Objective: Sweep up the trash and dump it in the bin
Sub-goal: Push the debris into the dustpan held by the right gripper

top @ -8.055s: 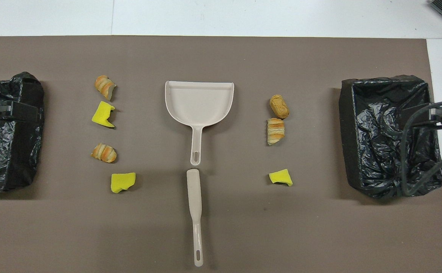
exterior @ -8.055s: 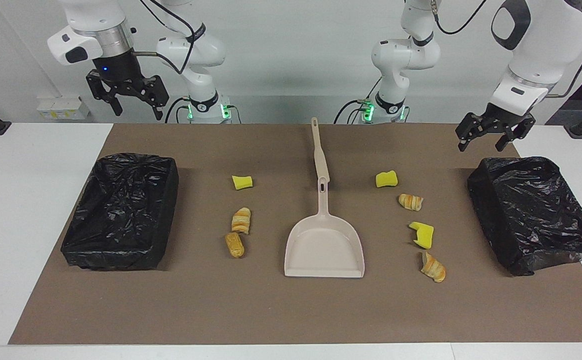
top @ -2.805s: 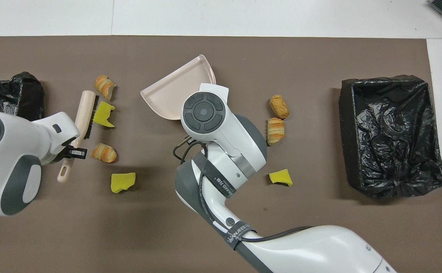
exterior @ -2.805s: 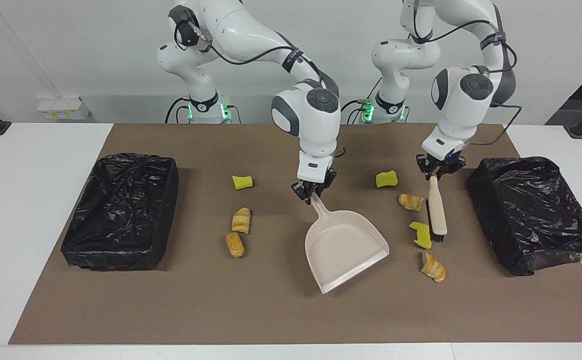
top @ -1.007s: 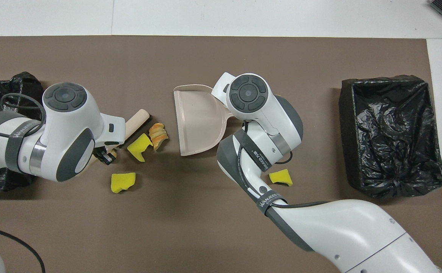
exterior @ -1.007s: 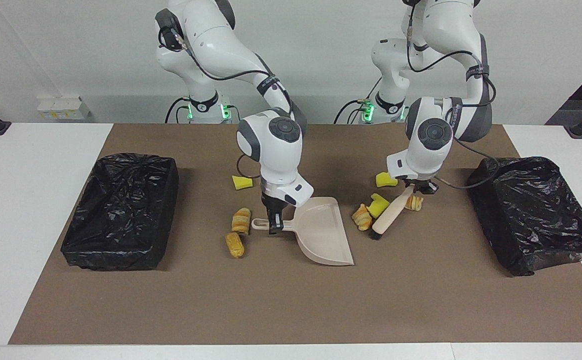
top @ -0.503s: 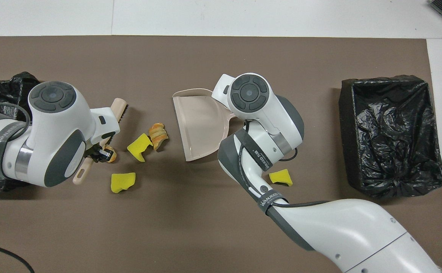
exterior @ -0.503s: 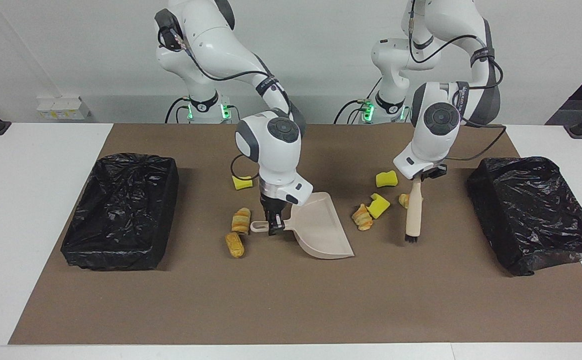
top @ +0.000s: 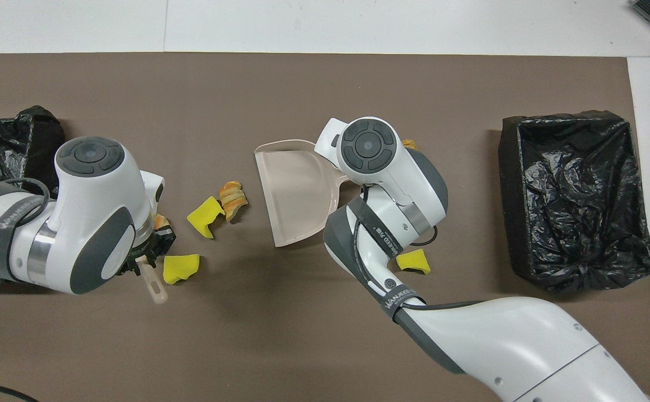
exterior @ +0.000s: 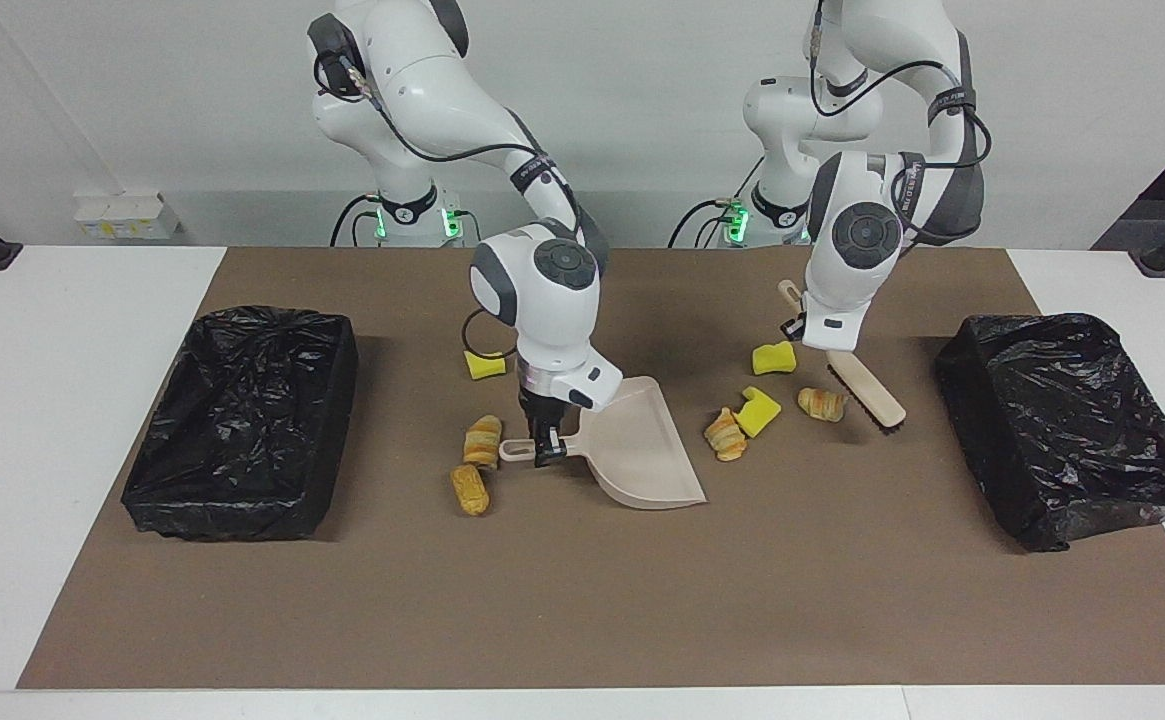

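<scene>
Right gripper (exterior: 543, 452) clamped on the dustpan (exterior: 639, 447) handle, pan lying mid-worktop with its open mouth toward the left arm's end. Left gripper (exterior: 810, 338) closed on the brush (exterior: 867, 392), held tilted just beside a striped pastry (exterior: 822, 403). Two pieces, a yellow sponge chunk (exterior: 759, 411) and another pastry (exterior: 724, 434), touching each other near the pan's mouth; one more sponge (exterior: 773, 358) nearer the robots. Three pieces by the pan's handle end: sponge (exterior: 484, 365) and two pastries (exterior: 483, 441) (exterior: 470, 489). Nothing in either black-lined bin (exterior: 1067, 425) (exterior: 242, 420) yet, probably. Risks: light sponge bouncing over or past the pan's lip under a fast stroke; pastries rolling sideways off the bristles; pan sliding if not pressed flat; handle-end pieces knocked about when the pan turns.
</scene>
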Controlling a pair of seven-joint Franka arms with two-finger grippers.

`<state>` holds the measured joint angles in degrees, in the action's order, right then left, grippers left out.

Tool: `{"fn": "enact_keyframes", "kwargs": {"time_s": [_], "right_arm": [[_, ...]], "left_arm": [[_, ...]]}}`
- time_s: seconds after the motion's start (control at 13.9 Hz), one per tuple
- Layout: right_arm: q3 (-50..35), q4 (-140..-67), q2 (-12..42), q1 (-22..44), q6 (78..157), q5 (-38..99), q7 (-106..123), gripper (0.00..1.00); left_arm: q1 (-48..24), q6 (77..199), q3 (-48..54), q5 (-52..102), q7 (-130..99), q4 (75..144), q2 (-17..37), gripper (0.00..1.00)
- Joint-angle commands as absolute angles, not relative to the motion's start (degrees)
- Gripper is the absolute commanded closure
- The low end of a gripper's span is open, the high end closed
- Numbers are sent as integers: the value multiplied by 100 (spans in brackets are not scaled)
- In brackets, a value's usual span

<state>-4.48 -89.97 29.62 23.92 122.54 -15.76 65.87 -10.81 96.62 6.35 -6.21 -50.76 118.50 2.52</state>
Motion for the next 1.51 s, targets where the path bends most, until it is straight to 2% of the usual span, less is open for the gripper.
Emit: {"fn": "enact_keyframes", "kwargs": {"time_s": [0.0, 0.14, 0.58, 0.79, 0.93, 1.44], "right_arm": [[-527, -9544, 2611, 2373, 12235, -1608, 6179, 100], [-527, -9659, 2540, 2373, 12199, -1233, 5917, 100], [-527, -9677, 2593, 2408, 12261, -1204, 5590, 100], [-527, -9677, 2593, 2408, 12252, -1204, 5581, 100], [-527, -9677, 2593, 2400, 12261, -1204, 5590, 100], [-519, -9615, 2637, 2382, 12287, -1187, 5590, 100]], "left_arm": [[-1151, 10358, 571, -396, -5475, 13345, -744, 100], [-1221, 10949, 580, -133, -5415, 13798, -958, 100], [-1800, 11661, 580, 869, -4492, 13755, -853, 100], [-2090, 11960, 580, 1150, -4175, 13360, -362, 100], [-2179, 12357, 589, 1370, -4027, 13229, -221, 100], [-2697, 12559, 598, 1906, -2314, 12842, -19, 100]]}}
